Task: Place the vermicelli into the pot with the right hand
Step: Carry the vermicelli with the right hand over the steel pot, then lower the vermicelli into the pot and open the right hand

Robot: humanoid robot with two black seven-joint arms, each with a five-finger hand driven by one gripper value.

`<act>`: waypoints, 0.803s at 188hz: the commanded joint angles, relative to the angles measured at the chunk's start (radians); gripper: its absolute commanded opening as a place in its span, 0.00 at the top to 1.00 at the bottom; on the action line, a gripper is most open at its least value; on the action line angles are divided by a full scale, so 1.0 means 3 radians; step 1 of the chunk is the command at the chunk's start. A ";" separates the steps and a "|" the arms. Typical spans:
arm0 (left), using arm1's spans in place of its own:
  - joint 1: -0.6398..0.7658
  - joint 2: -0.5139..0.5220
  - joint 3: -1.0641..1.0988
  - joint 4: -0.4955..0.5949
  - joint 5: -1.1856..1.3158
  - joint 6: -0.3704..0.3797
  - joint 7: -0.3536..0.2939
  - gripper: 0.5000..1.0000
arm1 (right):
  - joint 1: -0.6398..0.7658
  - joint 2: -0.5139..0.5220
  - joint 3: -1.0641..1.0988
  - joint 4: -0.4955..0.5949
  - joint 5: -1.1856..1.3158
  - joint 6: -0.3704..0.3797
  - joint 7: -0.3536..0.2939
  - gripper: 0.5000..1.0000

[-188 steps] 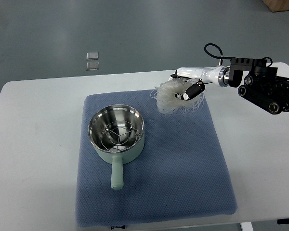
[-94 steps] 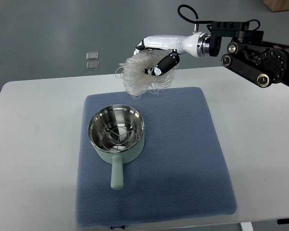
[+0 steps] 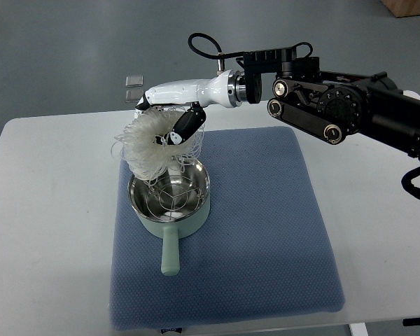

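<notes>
My right hand (image 3: pixel 169 119) reaches in from the right and is shut on a white bundle of vermicelli (image 3: pixel 148 147). It holds the bundle in the air over the far left rim of the pot (image 3: pixel 169 198). Loose strands hang down into the pot's mouth. The pot is pale green with a steel inside and a wire rack in it. It stands on a blue mat (image 3: pixel 266 231) with its handle (image 3: pixel 170 253) pointing toward me. The left arm is out of view.
The blue mat lies on a white table (image 3: pixel 49 224). Two small clear squares (image 3: pixel 134 88) lie on the grey floor beyond the table's far edge. My black right forearm (image 3: pixel 350 108) spans the far right of the table.
My right hand has carried the vermicelli left from the mat's far right corner, rising as it came over the pot.
</notes>
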 commanded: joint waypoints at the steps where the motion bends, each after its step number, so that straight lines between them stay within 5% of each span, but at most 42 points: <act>1: 0.0000 0.0000 0.0000 -0.0003 0.0003 0.0000 0.0000 0.00 | -0.0042 0.0063 -0.0037 -0.0001 -0.0001 0.0000 -0.0003 1.00; 57: 0.0000 0.0000 0.0000 -0.0003 -0.0002 0.0000 0.0000 0.00 | -0.0227 0.0083 -0.0047 -0.0001 -0.0016 0.0000 -0.0023 1.00; 75: 0.0000 0.0000 0.0000 -0.0003 -0.0002 0.0000 0.0000 0.00 | -0.0268 0.0083 -0.0047 -0.0001 -0.0016 0.0000 -0.0028 0.77; 86: 0.0000 0.0000 0.0000 0.0003 0.0003 0.0000 0.0000 0.00 | -0.0283 0.0078 -0.0047 -0.0011 0.0009 0.0000 -0.0028 0.48; 92: 0.0000 0.0000 0.0000 -0.0003 0.0003 0.0000 0.0000 0.00 | -0.0293 0.0078 -0.0042 -0.0016 0.0020 0.0000 -0.0028 0.41; 117: 0.0000 0.0000 0.0000 -0.0003 -0.0002 0.0000 0.0000 0.00 | -0.0319 0.0063 -0.0042 -0.0026 0.0025 0.0005 -0.0028 0.28; 151: 0.0000 0.0000 0.0000 0.0003 0.0003 0.0000 0.0000 0.00 | -0.0314 0.0027 -0.0042 -0.0031 0.0030 0.0026 -0.0028 0.28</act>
